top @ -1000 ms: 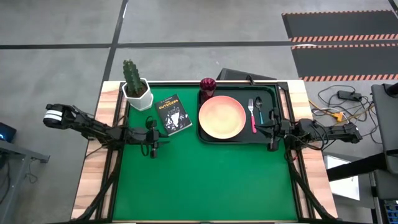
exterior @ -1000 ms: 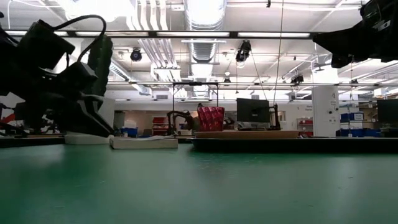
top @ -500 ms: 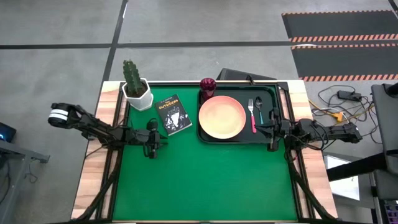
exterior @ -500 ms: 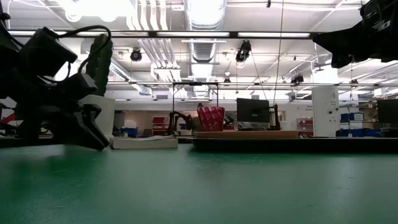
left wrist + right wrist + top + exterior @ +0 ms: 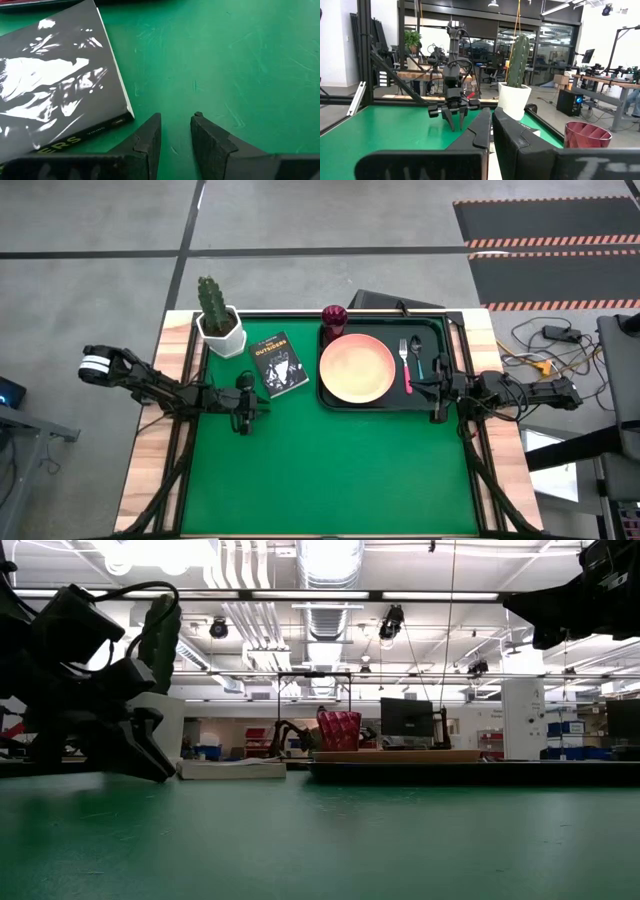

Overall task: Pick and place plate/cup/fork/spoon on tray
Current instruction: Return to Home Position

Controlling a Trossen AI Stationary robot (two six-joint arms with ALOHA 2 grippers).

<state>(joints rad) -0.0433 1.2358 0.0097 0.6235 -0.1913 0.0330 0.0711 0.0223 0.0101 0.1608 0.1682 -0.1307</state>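
The dark tray [image 5: 432, 330] lies at the table's far right. On it rest the salmon-pink plate [image 5: 357, 368], the pink-handled fork [image 5: 406, 367] and the blue-handled spoon [image 5: 417, 360]. The dark red cup [image 5: 334, 315] stands at the tray's far left corner; it also shows in the low view [image 5: 339, 729]. My left gripper [image 5: 247, 408] is low over the green mat beside the black book, its fingers a narrow gap apart [image 5: 176, 125] and empty. My right gripper [image 5: 433, 392] is shut and empty [image 5: 491, 117], raised at the tray's near right corner.
A black book [image 5: 279, 363] lies on the mat left of the tray, close to my left gripper [image 5: 55, 80]. A cactus in a white pot [image 5: 218, 322] stands at the far left corner. The near half of the green mat [image 5: 330, 470] is bare.
My left gripper has gone down toward the mat and has then kept still. The tray and the things on it have not moved.
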